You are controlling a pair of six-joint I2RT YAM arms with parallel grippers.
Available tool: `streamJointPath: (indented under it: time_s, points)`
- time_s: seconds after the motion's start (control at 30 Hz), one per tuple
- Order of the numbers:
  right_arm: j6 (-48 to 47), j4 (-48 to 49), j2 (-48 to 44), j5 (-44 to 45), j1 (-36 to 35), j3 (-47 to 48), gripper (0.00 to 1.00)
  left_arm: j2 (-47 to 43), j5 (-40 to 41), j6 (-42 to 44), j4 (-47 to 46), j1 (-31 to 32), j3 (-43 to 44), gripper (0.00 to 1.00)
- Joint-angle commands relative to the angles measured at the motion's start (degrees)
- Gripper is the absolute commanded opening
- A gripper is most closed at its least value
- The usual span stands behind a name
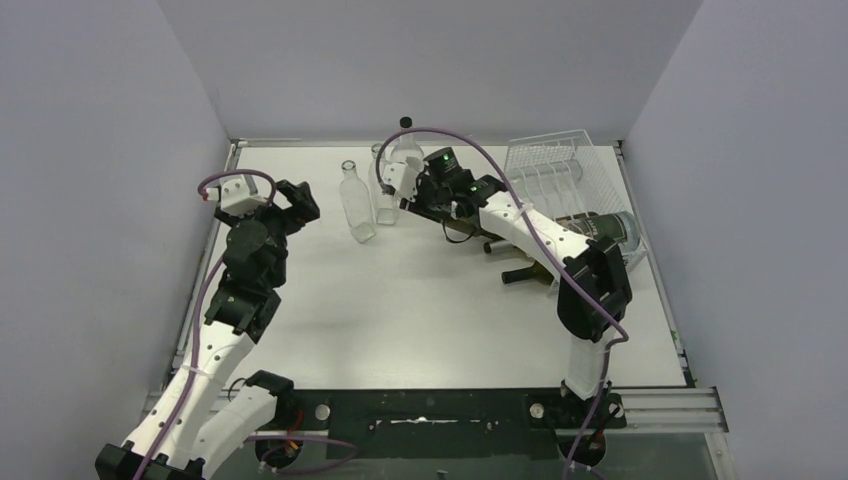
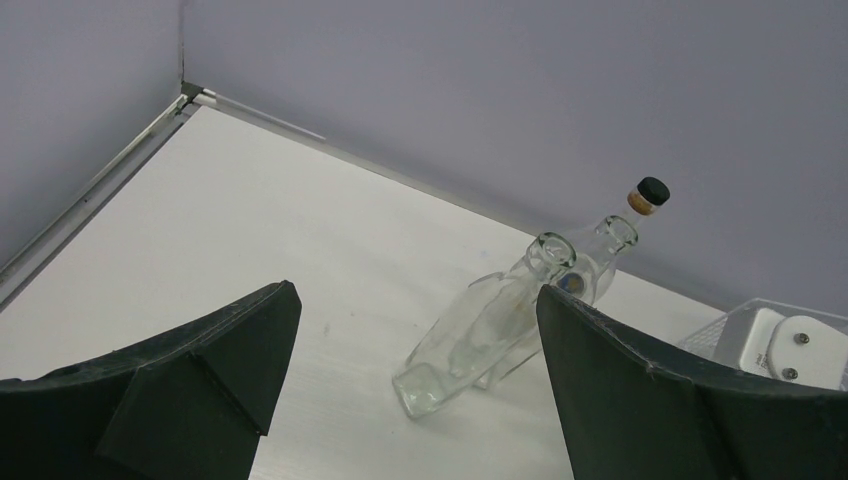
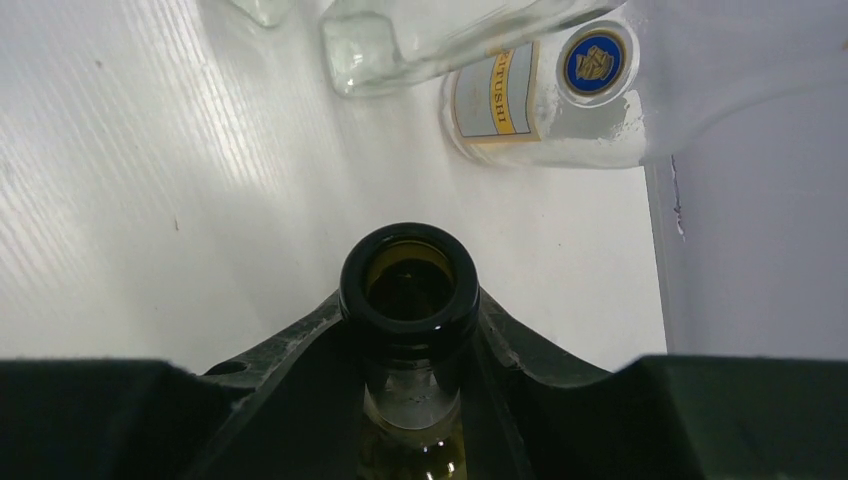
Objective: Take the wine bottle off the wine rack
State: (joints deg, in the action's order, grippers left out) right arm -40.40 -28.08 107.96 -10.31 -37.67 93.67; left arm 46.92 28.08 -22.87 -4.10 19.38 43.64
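My right gripper (image 3: 410,330) is shut on the neck of a dark green wine bottle (image 3: 410,285), whose open mouth points toward the clear bottles. In the top view this gripper (image 1: 425,197) is at the back centre, left of the white wire wine rack (image 1: 555,165), and the arm hides most of the held bottle. Another dark bottle (image 1: 605,230) lies at the rack's front edge. My left gripper (image 1: 290,200) is open and empty at the back left; its fingers (image 2: 230,350) frame the table and clear bottles beyond.
Two open clear glass bottles (image 1: 357,205) stand at the back centre, with a corked clear bottle (image 1: 405,140) behind them. They show in the left wrist view (image 2: 490,320) and, close ahead, in the right wrist view (image 3: 540,95). Grey walls enclose the table (image 1: 400,310).
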Motion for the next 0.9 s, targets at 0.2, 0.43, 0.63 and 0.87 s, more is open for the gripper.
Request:
streamJointPath:
  time_s: [0.2, 0.43, 0.63, 0.87]
  points:
    - [15.39, 11.61, -7.47, -0.86, -2.49, 1.08, 0.08, -0.77, -0.43, 0.29, -3.28, -0.61, 0.75, 0.91]
    - [26.21, 20.54, -10.05, -4.85, -2.5, 1.18, 0.07, -0.96, -0.53, 0.31, -3.28, -0.99, 0.76, 0.91]
    - [33.81, 28.71, -8.6, -12.3, -2.26, 1.8, 0.08, -1.25, -0.7, 0.22, -3.37, -1.09, 0.7, 0.91]
    - [39.76, 34.74, -3.95, -15.31, -2.21, 4.86, 0.07, -1.42, -0.8, 0.2, -3.46, -1.18, 0.67, 0.91]
